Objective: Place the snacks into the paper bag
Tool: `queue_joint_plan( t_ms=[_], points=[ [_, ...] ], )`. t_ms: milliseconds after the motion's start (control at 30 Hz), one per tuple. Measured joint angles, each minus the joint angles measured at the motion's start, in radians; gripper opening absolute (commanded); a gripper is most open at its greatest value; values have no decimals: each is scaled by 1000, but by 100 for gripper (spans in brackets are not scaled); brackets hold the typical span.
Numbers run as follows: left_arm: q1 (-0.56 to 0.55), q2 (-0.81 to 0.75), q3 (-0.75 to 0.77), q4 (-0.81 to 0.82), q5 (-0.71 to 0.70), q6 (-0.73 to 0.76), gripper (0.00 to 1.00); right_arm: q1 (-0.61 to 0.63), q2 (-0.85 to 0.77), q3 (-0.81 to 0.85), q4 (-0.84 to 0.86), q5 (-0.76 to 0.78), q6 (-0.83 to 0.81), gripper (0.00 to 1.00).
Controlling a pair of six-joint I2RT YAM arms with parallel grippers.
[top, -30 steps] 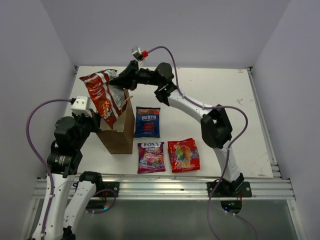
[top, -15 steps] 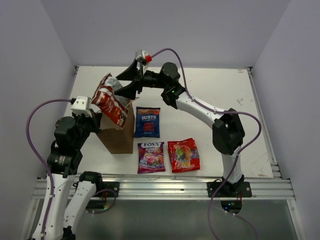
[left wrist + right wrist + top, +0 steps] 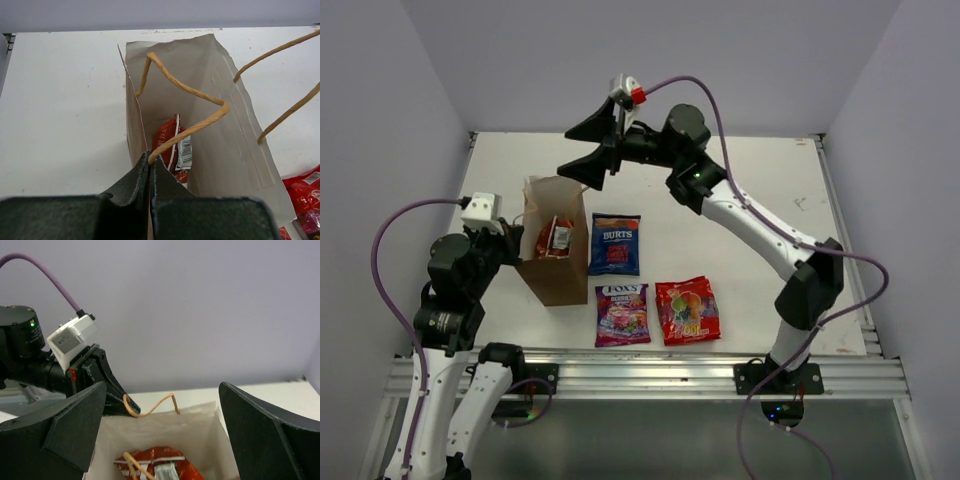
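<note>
One snack was in the bag, and three lay on the table.
The right claw point(image 3: 582, 148) hung wide open above the paper bag point(image 3: 560, 280), with the red-orange chip bag point(image 3: 556, 237) down inside. The left claw point(image 3: 150, 165) pinched the bag's near edge tight, which looked best for holding it steady. The blue Burts bag point(image 3: 615, 244), just beside it on the table point(image 3: 750, 200), seemed the easiest next pick.

— What do the arms look like?
— White shells, black joint housings. The left arm has a small green light point(image 3: 698, 172) on one joint.
— Cables?
— A purple cable point(image 3: 20, 258) runs along each. The left arm point(image 3: 455, 275) carries a white camera box point(image 3: 480, 210); the right's has a red cap point(image 3: 638, 95). The right gripper point(image 3: 162, 390)'s fingers point(image 3: 270, 435) are broad matte-black wedges.
</note>
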Motion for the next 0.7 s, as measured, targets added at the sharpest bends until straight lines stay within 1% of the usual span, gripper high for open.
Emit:
queue_joint_plan(
  t_ms=[67,133,200,267,333,400,500,633,700],
  points=[
    [0,-4,0,0,0,0,0,1,-91,-2,-149,65,-69,99],
    [0,-8,0,-1,0,0,0,1,-212,-49,-273,169,-129,99],
    [0,-12,0,-2,0,0,0,1,-361,-161,-393,271,-167,99],
    [0,-14,0,-2,0,0,0,1,-473,-263,-500,372,-186,99],
    [0,-13,0,-2,2,0,0,1,-552,-374,-598,483,-194,99],
    [0,-13,0,-2,7,0,0,2,-589,-483,-696,610,-189,99],
    [0,-13,0,-2,11,0,0,2,-567,-617,-813,756,-162,99],
    [0,-13,0,-2,11,0,0,0,-541,-789,-949,896,-75,99],
    [0,-13,0,-2,11,0,0,0,-539,-823,-963,918,-45,99]
  ],
)
